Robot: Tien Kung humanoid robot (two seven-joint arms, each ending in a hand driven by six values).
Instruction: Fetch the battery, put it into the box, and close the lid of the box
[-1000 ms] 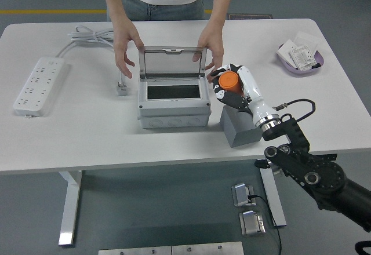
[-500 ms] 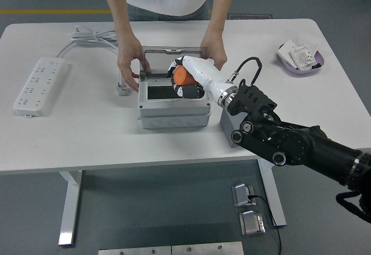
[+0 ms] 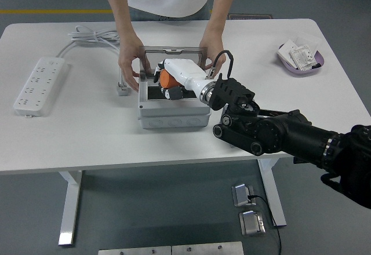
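Our right hand (image 3: 170,81) is curled around the orange battery (image 3: 167,79), holding it just over the dark opening of the box (image 3: 174,113), which sits mid-table a little toward the far edge. We judge the battery a short, stiff cylinder with a smooth skin, light enough for the fingers but apt to slip or roll, so our hold across its round body, with fingers on opposite sides, looks right. Behind our hand the lid (image 3: 172,51) stands upright. A person at the far edge steadies the box, one hand (image 3: 130,66) at its left rear corner and the other hand (image 3: 211,52) at its right rear corner. Half a second ago our hand and battery were further right and higher, above the opening's right end; now they sit lower and nearer its left part.
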